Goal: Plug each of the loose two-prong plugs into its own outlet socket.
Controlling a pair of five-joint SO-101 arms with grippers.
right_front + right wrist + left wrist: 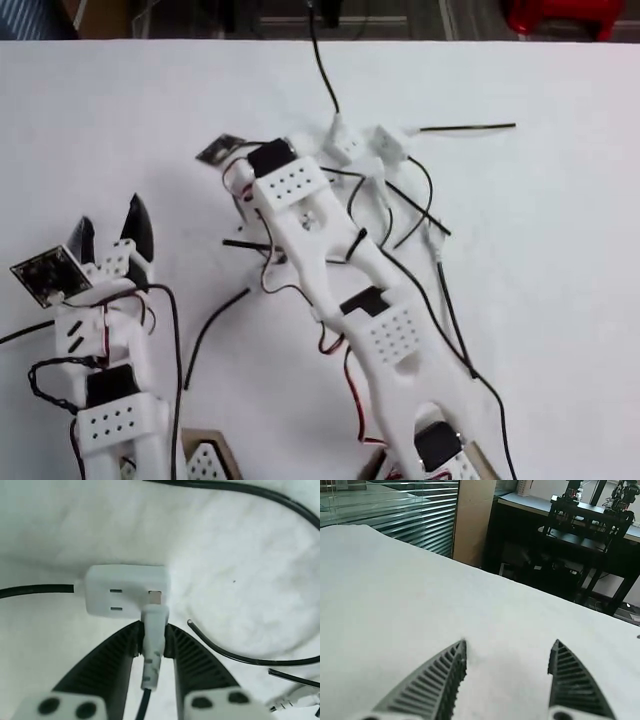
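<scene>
table (560, 300): plain white on my feed, no pattern.
outlet block (125, 587): white, dark slots.
plug (152, 647): white.
cords (250, 492): black, all that I see.
left pincer (509, 645): dark grey, ribbed inner faces.
right pincer (153, 626): black, the same ribbing.
arms (300, 215): white shells, black motors, red and black wires.

A black cord (35, 590) is leaving one end of the outlet block (125, 597), a loose cable end (250, 661) is curling near its other end and another cable (235, 486) is arcing beyond it, while bare table (100, 525) is lying open just past the block's far side.
</scene>
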